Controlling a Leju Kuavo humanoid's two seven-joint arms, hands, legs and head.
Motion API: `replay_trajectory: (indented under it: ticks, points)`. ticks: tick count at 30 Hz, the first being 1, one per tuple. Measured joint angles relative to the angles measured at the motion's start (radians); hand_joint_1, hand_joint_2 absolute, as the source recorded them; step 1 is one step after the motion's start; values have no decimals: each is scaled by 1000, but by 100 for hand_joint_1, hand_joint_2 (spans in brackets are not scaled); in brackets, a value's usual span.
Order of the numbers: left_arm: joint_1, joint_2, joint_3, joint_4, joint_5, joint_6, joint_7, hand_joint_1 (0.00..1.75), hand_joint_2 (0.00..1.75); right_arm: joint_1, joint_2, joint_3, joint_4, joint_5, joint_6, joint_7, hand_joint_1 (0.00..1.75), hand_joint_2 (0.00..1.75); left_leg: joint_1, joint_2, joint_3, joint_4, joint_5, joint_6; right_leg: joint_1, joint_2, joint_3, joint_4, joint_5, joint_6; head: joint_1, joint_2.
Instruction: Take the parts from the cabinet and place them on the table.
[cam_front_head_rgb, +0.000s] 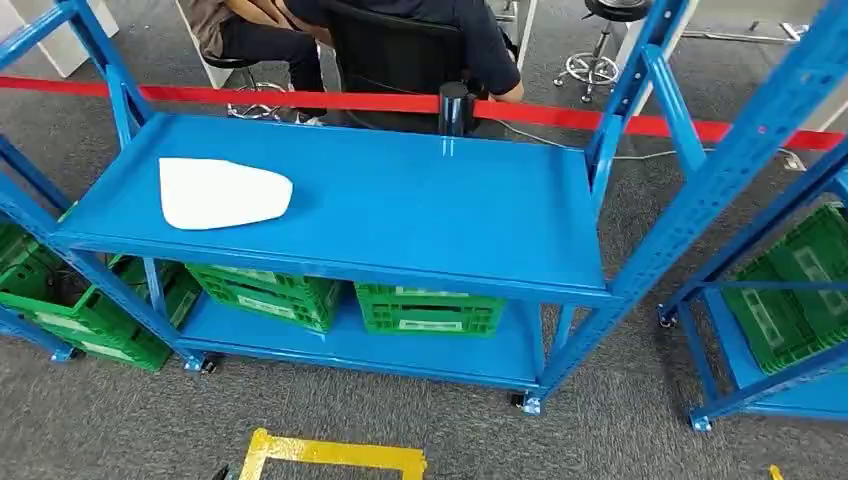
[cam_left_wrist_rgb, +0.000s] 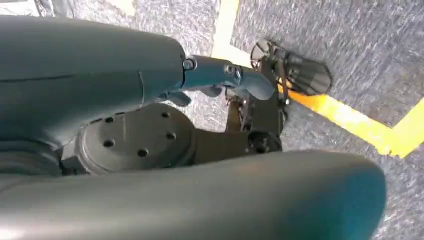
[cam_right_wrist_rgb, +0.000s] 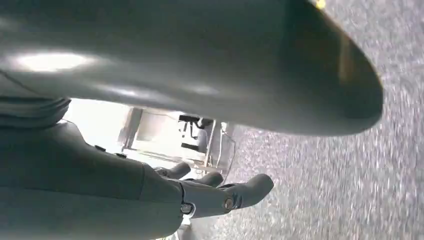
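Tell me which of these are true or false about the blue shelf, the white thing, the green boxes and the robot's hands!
1. A white part lies on the blue rack's top shelf. True.
2. The green crates sit on the top shelf. False: they sit on the bottom shelf.
3. The left hand holds the white part. False: it holds nothing.
4. The right hand holds nothing. True.

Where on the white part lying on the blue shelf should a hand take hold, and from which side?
Probably at the narrower, tapered end of the white part, which points toward the shelf's middle, coming from above and the front. It lies flat on the top shelf with open surface around it; the wide end looks too broad to span.
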Motion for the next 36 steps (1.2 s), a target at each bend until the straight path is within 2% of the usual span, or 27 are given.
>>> replay_trajectory:
  ticks: [1, 2, 3, 4, 5, 6, 7, 8, 9, 10, 11, 12, 13, 14, 15, 18, 19, 23, 27, 36]
  points:
    - [0, -1, 0, -2, 8, 1, -2, 0, 175, -1, -1, 0, 0, 0, 1, 1, 0, 175, 5, 0, 6, -5, 0, 4, -2, -1, 0, 15, -12, 7, 2, 0]
    - [-1, -1, 0, -2, 15, 1, -8, 0, 175, -1, 0, 0, 0, 0, 3, 4, 0, 175, 5, 0, 9, -7, -4, 10, -2, -2, -27, 66, -37, 14, 14, 0]
    - [-1, 0, 0, -3, 16, 2, -13, 0, 175, -2, 0, 0, 0, -1, 6, 8, 0, 175, 5, 1, 11, -7, -7, 14, -6, -2, -71, 142, -69, 18, 22, 0]
    - [-1, 0, 0, -3, 14, 5, -18, 0, 175, -1, 0, 0, 0, -6, 9, 14, 0, 175, 4, 1, 13, -7, -12, 17, -9, -2, -125, 231, -101, 21, 24, 0]
    - [-1, 1, 0, -3, 13, 6, -20, 0, 175, 0, 0, 0, 0, -14, 16, 21, 0, 175, 3, 1, 17, -7, -16, 17, -10, -2, -171, 300, -116, 23, 26, 0]
    - [-1, 2, 0, -3, 11, 8, -21, 0, 175, 3, 1, 0, 0, -20, 23, 27, 0, 175, 3, 0, 22, -7, -21, 17, -12, -2, -203, 333, -107, 23, 27, 0]
    - [-1, 2, -1, -3, 11, 11, -21, 0, 175, 4, 2, 1, 0, -21, 32, 34, 0, 175, 3, -1, 31, -7, -27, 16, -13, -3, -207, 312, -70, 23, 30, 0]
    - [-1, 2, -2, -4, 10, 16, -21, 0, 175, 5, 2, 1, 0, -22, 38, 37, 0, 175, 3, -3, 41, -7, -33, 15, -14, -3, -190, 248, -15, 21, 34, 0]
    - [-1, 2, -2, -5, 9, 17, -21, 0, 175, 5, 2, 1, 0, -24, 42, 40, 0, 175, 3, -4, 51, -7, -39, 13, -14, -3, -160, 157, 46, 17, 38, 0]
    - [-1, 2, -2, -6, 8, 17, -21, 0, 175, 6, 2, 1, 0, -24, 43, 41, 0, 175, 3, -4, 55, -8, -44, 9, -13, -3, -132, 73, 94, 11, 43, 0]
    - [-3, 1, -3, -6, 8, 18, -21, 0, 175, 5, 2, 1, 0, -26, 43, 42, 0, 175, 0, -4, 47, -8, -51, 4, -9, -4, -120, 50, 80, 5, 46, 0]
    - [-5, 2, -3, -6, 8, 18, -21, 0, 175, 0, 3, 1, 0, -26, 43, 42, 0, 175, -1, -4, 59, -6, -55, -4, -5, -2, -109, 37, 78, 0, 46, 0]
    - [-5, 2, -3, -7, 8, 18, -21, 0, 175, 0, 3, 1, 0, -26, 45, 43, 0, 175, 1, -3, 57, -8, -52, -9, -1, -2, -108, 40, 80, -5, 43, 0]
    - [-5, 5, -3, -6, 8, 20, -21, 0, 175, 2, 5, 1, 0, -25, 48, 43, 0, 175, -2, -3, 54, 3, -55, 1, -6, -2, -107, 34, 91, 2, 41, 0]
    - [-5, 5, -3, -7, 5, 23, -21, 0, 0, 3, 7, 1, 0, -17, 56, 40, 0, 175, 1, -1, 58, -2, -54, 5, -4, -2, -107, 34, 89, 4, 37, 0]
    - [8, 0, -1, -10, -44, 28, -34, 0, 0, 16, 10, 1, -4, 1, 71, 3, 0, 175, 1, -1, 65, -13, -52, 1, -3, -2, -105, 34, 85, -3, 27, 0]
    - [15, -2, 1, -11, -66, 29, -39, 0, 0, 22, 11, 0, -7, 7, 70, -13, 0, 0, 1, 0, 67, -16, -53, 0, -3, -2, -103, 34, 85, -4, 26, 0]
    - [41, -2, 19, -15, -161, 35, -62, 0, 0, 46, 22, -13, -19, 35, 53, -84, 0, 0, 0, 0, 72, -22, -52, -4, -3, -2, -100, 34, 82, -8, 16, 0]
    - [70, -10, 46, -22, -262, 37, -87, 0, 0, 71, 30, -38, -37, 63, 29, -157, 0, 0, 0, 0, 62, -25, -55, -14, -3, -2, -97, 34, 79, -12, 14, 0]
    - [142, -31, 137, -39, -494, 42, -142, 0, 0, 137, 46, -124, -85, 128, -26, -324, 0, 0, -4, 1, 65, -24, -55, -13, -6, -2, -93, 33, 79, -11, 15, 0]
